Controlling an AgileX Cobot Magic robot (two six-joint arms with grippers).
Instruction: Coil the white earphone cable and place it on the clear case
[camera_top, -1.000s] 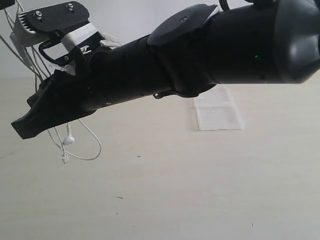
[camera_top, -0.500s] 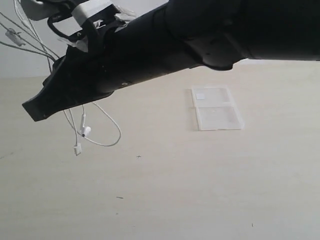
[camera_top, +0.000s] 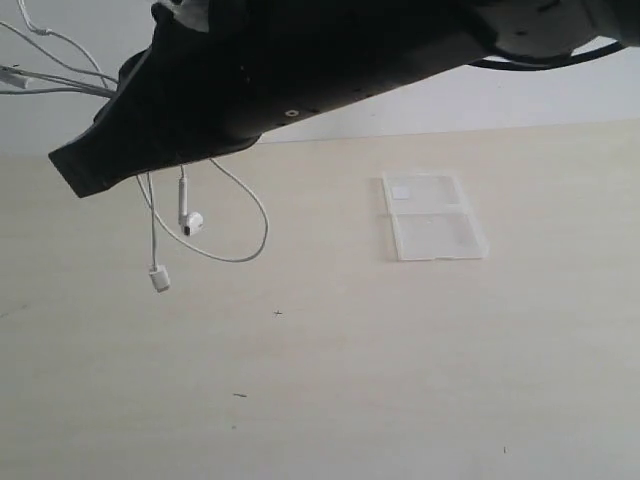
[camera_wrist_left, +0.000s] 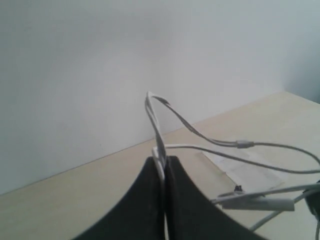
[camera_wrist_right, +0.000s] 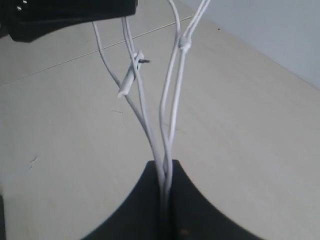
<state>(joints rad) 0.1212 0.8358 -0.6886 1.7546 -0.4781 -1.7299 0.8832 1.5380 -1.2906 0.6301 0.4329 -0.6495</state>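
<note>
The white earphone cable (camera_wrist_right: 184, 46) is about as light and limp as a thing gets: a thin, smooth wire with no stiffness of its own. I judge it will slip through a loose pinch and sag out of any loop I let go of. The best hold is across several strands bunched together, away from the joints at the ends, which I would not want to tug.

That is how I have it. My left end effector (camera_wrist_left: 162, 165) is closed tight on the wire, with a small bend standing up above the tips and strands running off to one side, the inline remote (camera_wrist_left: 257, 202) among them. My right end effector (camera_wrist_right: 165, 167) is closed too, clamping a bundle of strands that fan out ahead of it.

The whole cable is in the air, stretched between my two holds. In the exterior view a slack loop, an earbud (camera_top: 192, 222) and the plug (camera_top: 160, 280) dangle free below the black arm, clear of the counter (camera_top: 400, 380).

The clear case (camera_top: 432, 215) lies open and flat on the counter, well apart from the hanging wire. It looks light enough to skid if I drag the bundle across it
</note>
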